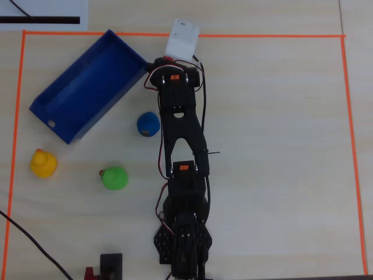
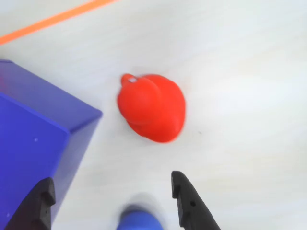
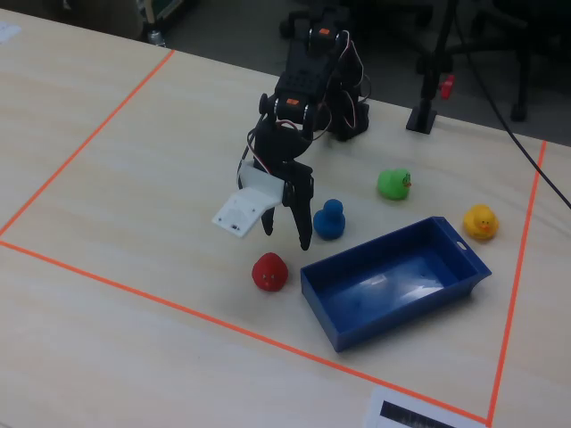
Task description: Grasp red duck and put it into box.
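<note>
- In the overhead view I see only a tiny bit of the red duck. My arm and its white camera block cover the rest.
- In the fixed view I see the whole red duck. It sits on the worktop, just beside the left corner of the box, not touching it.
- In the wrist view the red duck is big and clear. Its head is at the upper left and its body goes down to the right. That is its long way. The box corner is just to its left.
- The gripper hangs over the red duck with its two fingers spread wide and holds nothing. In the wrist view the gripper fingers show at the bottom edge, with the duck above the gap.
- One finger is right in front of the box wall in the wrist view.
- A blue duck is near, just behind the gripper in the fixed view. A green duck and a yellow duck sit well apart from the red one.
- Orange tape runs around the worktop.
</note>
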`<state>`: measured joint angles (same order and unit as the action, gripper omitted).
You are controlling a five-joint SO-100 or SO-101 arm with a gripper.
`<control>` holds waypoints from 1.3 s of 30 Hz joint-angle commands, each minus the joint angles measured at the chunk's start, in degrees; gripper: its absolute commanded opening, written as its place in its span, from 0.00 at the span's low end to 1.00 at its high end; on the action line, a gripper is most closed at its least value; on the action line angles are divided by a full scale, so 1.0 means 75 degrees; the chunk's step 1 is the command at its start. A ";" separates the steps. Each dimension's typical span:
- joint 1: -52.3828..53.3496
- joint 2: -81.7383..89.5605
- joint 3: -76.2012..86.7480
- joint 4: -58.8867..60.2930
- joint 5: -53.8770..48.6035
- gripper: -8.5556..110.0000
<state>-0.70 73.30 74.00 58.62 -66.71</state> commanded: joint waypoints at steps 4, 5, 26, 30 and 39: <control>0.0035 -0.0410 -0.0996 -0.0199 -0.0059 0.36; 0.0059 -0.0492 -0.1043 -0.0199 -0.0094 0.36; 0.0504 -0.1582 -0.1641 -0.0785 -0.0352 0.36; 0.0387 -0.1617 -0.1359 -0.0914 -0.0258 0.36; 0.0223 -0.1980 -0.1184 -0.1336 -0.0129 0.35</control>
<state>1.85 58.01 65.30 50.36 -68.03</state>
